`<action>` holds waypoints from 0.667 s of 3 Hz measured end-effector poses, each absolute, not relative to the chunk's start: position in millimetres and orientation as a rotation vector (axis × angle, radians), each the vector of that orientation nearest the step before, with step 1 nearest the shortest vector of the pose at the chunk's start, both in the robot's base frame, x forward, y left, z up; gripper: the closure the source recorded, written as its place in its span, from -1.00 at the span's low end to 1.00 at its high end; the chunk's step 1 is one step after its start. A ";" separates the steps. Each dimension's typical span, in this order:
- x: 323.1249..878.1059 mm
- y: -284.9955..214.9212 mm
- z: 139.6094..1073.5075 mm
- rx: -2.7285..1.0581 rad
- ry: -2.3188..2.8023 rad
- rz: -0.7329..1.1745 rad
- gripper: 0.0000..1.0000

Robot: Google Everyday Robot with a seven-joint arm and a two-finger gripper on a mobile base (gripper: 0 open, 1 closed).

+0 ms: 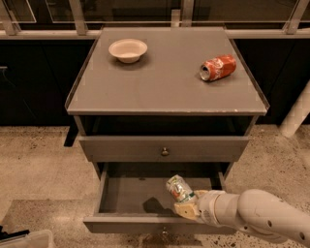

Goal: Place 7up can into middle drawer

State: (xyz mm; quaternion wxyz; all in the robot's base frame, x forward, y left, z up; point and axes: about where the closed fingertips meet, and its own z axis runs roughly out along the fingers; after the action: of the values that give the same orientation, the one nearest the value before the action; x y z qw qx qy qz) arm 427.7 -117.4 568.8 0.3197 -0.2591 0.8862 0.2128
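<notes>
Camera view: gripper (pixel 186 203) sits over the front-right of the open wide shallow grey middle drawer (pixel 131 193). Tan fingers (pixel 183 211) are clamped on the lower end of the small silver-green aluminium 7up can (pixel 179 188). The can is tilted, top leaning left. A red-orange soda can (pixel 218 68) lies on the grey worktop (pixel 164 82).

- The one view looked down from high in front of the table (pixel 164 92), facing its front and the dark glazing (pixel 131 12) behind.
- It sat near: the table filled the middle, with floor (pixel 38 160) on both sides.
- The arm (pixel 256 215) entered at the lower right edge. The claw (pixel 186 207) hung over the open drawer (pixel 131 193), gripping the 7up can (pixel 179 188).
</notes>
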 end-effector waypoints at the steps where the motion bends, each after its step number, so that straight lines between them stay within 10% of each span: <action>1: 430.6 -131.6 523.0 -0.581 2.342 0.625 1.00; 2: 438.1 -141.0 487.1 -0.516 2.364 0.667 1.00</action>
State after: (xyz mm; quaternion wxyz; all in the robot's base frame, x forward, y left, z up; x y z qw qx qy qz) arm 438.1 -141.0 487.1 0.3107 -0.1956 0.8952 0.2525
